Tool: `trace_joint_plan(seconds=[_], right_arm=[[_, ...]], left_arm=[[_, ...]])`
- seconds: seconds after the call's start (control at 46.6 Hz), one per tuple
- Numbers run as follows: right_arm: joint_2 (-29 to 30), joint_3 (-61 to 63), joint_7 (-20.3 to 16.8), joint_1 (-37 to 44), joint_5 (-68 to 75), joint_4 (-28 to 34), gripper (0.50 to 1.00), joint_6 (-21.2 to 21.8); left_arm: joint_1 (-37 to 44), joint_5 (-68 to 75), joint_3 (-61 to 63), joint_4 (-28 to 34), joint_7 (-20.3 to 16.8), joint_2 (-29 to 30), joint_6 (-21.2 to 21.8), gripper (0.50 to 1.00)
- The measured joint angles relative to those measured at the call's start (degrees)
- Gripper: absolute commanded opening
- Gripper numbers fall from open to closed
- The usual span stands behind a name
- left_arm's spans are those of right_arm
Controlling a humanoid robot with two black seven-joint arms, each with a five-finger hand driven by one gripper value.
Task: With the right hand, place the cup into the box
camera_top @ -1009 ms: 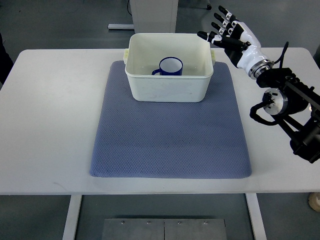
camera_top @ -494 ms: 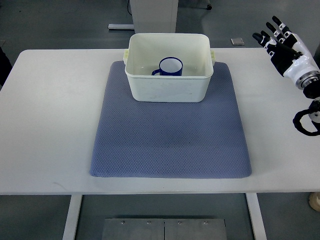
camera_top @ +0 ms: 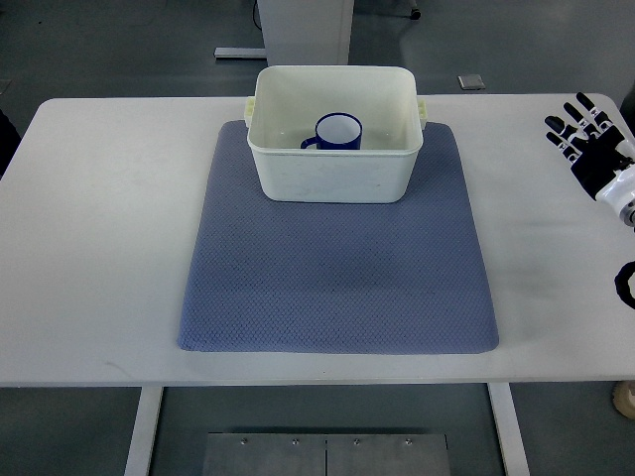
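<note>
While the cup (camera_top: 339, 132) sits upright inside the box (camera_top: 335, 175), you can see its blue body and white interior against the far half of the box floor, handle pointing left. The box stands on the far edge of the mat (camera_top: 337, 268), centred left to right, with its far wall reaching past the mat's far edge onto bare tabletop (camera_top: 109, 228). Small tabs stick out from the box's left and right rims.

Your right hand (camera_top: 593, 149) is at the right edge of the view, above the tabletop's right margin, well apart from the box. Its fingers (camera_top: 569, 121) are spread and point toward the far side; it holds nothing. Only the hand, the wrist and a loop of cable near the right edge show.

The mat covers the middle of the tabletop, and all of it nearer than the box lies bare. A wide strip of tabletop is free on the left of the mat, a narrower one on the right, between the mat's right edge and the hand. The near edge of the mat stops short of the tabletop's near edge, leaving a thin white band.

Beyond the far edge, you see floor, a white pedestal (camera_top: 306, 30) and a small plate (camera_top: 471, 81) on the floor.
</note>
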Motion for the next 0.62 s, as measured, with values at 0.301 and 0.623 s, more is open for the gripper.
trace_joint_plan(seconds=[0.301, 0.623], right_arm=[[3.7, 1.0, -0.4, -1.9, 0.0, -0.4, 1.000, 1.0], [6.1, 0.9, -0.1, -2.4, 0.0, -2.4, 1.000, 0.9]], left_arm=[[0.0, 0.0, 0.0, 0.0, 0.0, 0.0, 0.0, 1.000], [0.0, 0.0, 0.0, 0.0, 0.0, 0.0, 0.0, 1.000]])
